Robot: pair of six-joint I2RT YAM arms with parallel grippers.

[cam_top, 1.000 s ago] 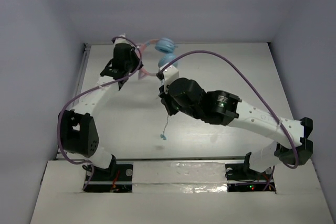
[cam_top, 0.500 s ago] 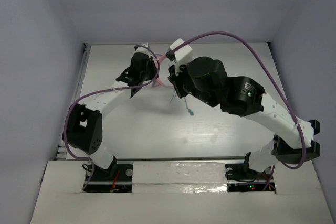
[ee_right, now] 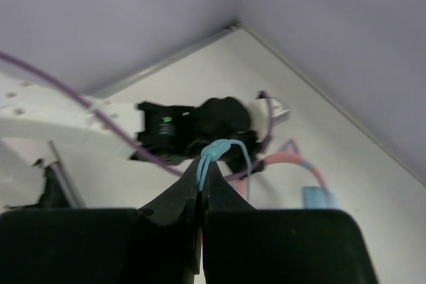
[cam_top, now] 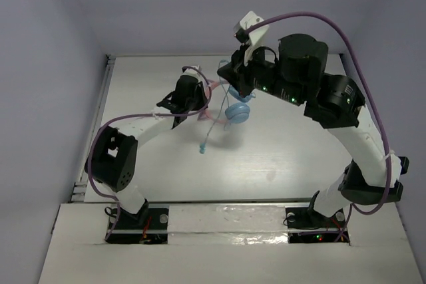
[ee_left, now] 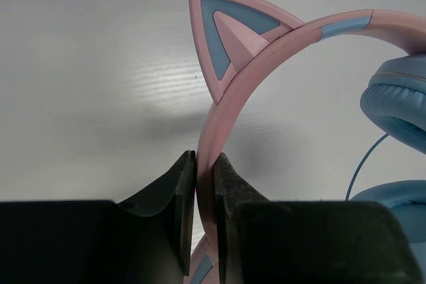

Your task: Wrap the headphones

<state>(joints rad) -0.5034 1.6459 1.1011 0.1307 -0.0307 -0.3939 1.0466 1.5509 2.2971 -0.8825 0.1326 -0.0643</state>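
Note:
The headphones are held up over the table's back middle. In the top view two light-blue ear cups show at the right ends of the pink headband. My left gripper is shut on the headband just below a cat ear, with both ear cups at the right of the left wrist view. My right gripper is raised beside the headphones and is shut on the pale-blue cable at a small thickened piece. The cable dangles down, its end near the table.
White table with a metal rail on the left and grey walls close behind and at both sides. Purple arm cables loop above the right arm. The left arm lies just beyond my right fingers.
My right gripper has risen and swung back and to the right with the cable. My left gripper has carried the headband to the right. The cable end has swung to the left.

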